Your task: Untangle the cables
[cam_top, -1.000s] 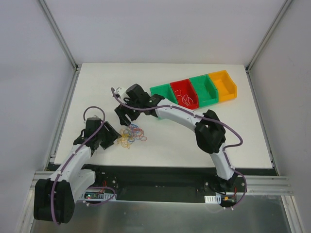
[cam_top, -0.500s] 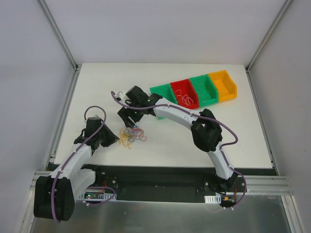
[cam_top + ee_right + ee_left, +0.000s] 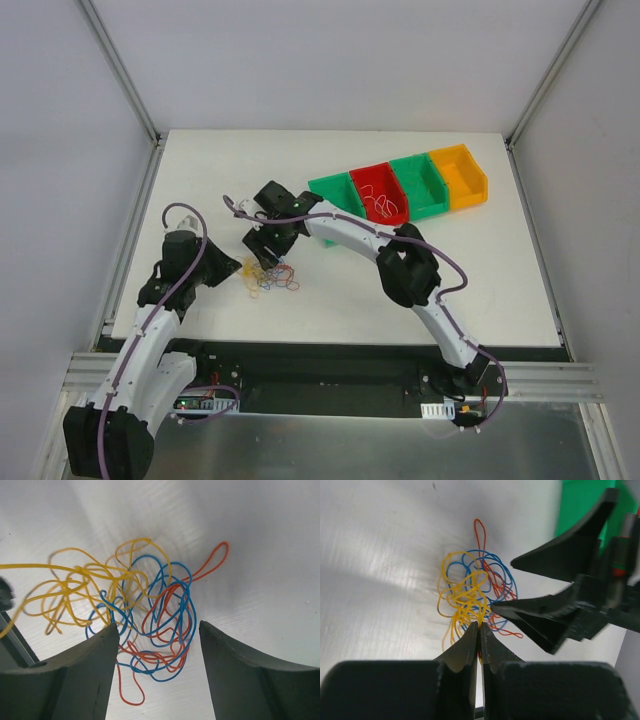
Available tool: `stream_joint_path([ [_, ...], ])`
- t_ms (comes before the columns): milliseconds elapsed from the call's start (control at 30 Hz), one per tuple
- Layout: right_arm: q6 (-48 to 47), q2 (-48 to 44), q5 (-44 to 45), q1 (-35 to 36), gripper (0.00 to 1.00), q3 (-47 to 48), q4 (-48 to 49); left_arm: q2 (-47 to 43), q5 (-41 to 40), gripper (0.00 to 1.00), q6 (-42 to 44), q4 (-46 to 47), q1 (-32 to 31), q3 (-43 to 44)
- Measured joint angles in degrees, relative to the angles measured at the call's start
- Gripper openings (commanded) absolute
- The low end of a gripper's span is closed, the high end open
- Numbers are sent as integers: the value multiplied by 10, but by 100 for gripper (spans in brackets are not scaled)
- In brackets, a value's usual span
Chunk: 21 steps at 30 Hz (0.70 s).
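The cables (image 3: 272,279) are sitting in 1 tangled bunch on the table (image 3: 200,180), between the 2 grippers. The left gripper (image 3: 479,626) is pinching a yellow strand at the bunch's edge, and the right gripper (image 3: 157,626) is hovering spread wide over it.
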Motion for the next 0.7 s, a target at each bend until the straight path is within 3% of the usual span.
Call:
stream_joint_path([
  [200, -1, 31, -9, 2, 55, 35, -28, -21, 8, 0, 17, -48, 0, 70],
  [400, 1, 69, 3, 6, 46, 86, -41, -41, 3, 0, 49, -110, 0, 209],
  [700, 14, 72, 30, 6, 44, 87, -39, -83, -46, 0, 105, -150, 0, 444],
])
